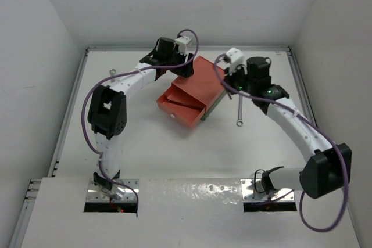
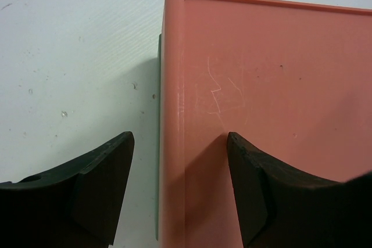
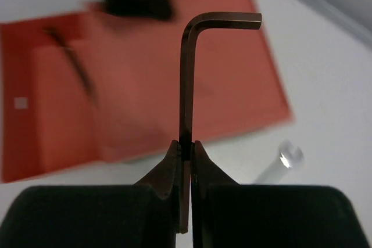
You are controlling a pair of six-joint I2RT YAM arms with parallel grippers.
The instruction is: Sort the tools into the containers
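In the top view, the orange box (image 1: pixel 203 79) is seen stacked on the green box (image 1: pixel 217 104), of which only a strip shows at the right. Its drawer (image 1: pixel 181 108) is drawn out toward the near left, apparently so that tools can be dropped in. A silver wrench (image 1: pixel 238 108) lies on the table (image 1: pixel 145 155) just right of the boxes, not yet sorted. In the left wrist view, the left gripper (image 2: pixel 179 139) is held wide apart astride an edge of the orange box, one finger over the table and one over the lid, with nothing grasped; it is judged to be placed there to steady the stack. In the right wrist view, the right gripper (image 3: pixel 185 150) is closed tight on the long leg of a dark hex key (image 3: pixel 186 79), which is held clear of the table just beside the boxes. A thin black tool (image 3: pixel 72 65) is made out, blurred, in the open drawer, so that drawer is taken as the key's likely destination.
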